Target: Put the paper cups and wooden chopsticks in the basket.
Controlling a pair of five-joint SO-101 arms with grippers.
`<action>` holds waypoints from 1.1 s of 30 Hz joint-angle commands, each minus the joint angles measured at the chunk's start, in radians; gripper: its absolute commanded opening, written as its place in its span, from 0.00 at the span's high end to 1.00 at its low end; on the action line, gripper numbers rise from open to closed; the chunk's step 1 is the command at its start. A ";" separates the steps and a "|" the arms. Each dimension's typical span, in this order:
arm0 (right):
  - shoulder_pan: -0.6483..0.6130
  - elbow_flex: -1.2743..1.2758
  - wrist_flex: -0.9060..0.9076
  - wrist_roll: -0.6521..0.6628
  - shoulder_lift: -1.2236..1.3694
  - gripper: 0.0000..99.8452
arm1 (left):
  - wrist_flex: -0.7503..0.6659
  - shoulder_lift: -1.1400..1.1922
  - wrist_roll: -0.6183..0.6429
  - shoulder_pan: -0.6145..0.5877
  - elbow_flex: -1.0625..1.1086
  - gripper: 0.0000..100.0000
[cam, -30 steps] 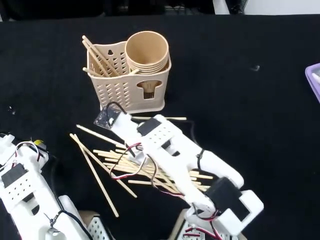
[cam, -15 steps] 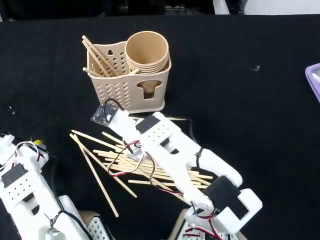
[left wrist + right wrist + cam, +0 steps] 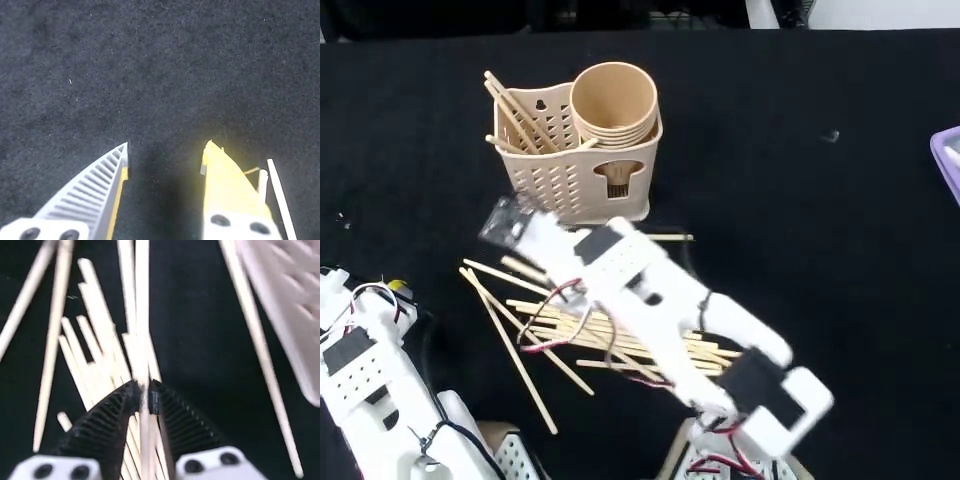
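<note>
Black cloth covers the worktop [image 3: 820, 250], and at its far side, left of centre, stands a beige perforated plastic basket [image 3: 570, 185] with two compartments. A stack of tan paper cups [image 3: 614, 100] sits in the right compartment, and a few thin wooden chopsticks [image 3: 515, 110] lean in the left one. Nearer, in the middle of the worktop, a loose pile of pale wooden chopsticks [image 3: 535, 310] lies scattered, close to the basket's near wall. The right arm [image 3: 640, 290] stretches over this pile toward the basket. The right pincer [image 3: 143, 392] is closed on a single chopstick [image 3: 142, 315], pinched between black ribbed jaws partway along its length, with other sticks from the pile lying right beneath. The left arm [image 3: 365, 380] sits at the near left edge, and the left pincer [image 3: 167, 144] hangs open over bare cloth, holding nothing. The step in hand looks like carrying the gripped stick to the basket. Doing it well probably means lifting straight up first so neighbouring sticks are not dragged along. The stick would then be tipped toward upright and aimed at the left compartment beside the sticks already there. It should clear the rim and be let go only once its lower end is well inside.
</note>
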 commanded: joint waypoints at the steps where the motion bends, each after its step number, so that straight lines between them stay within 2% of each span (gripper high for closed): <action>1: -0.034 -0.056 -0.064 0.000 0.081 0.98 | -0.012 -0.014 0.002 0.013 -0.056 0.76; 7: -0.040 -0.096 -0.061 0.000 0.174 0.89 | -0.014 -0.014 0.002 0.013 -0.056 0.76; 11: -0.037 -0.097 -0.064 0.002 0.176 0.90 | -0.014 -0.014 0.002 0.013 -0.056 0.76; 14: -0.032 -0.107 -0.066 0.002 0.166 1.00 | -0.014 -0.014 0.002 0.013 -0.056 0.76; 15: -0.025 -0.113 -0.060 0.000 0.157 0.98 | -0.014 -0.014 0.002 0.013 -0.056 0.76; 23: 0.025 -0.076 0.034 0.002 -0.091 0.99 | -0.015 -0.014 0.002 0.013 -0.056 0.76; 33: 0.025 0.004 0.040 0.000 -0.387 0.99 | -0.015 -0.012 0.002 0.013 -0.056 0.76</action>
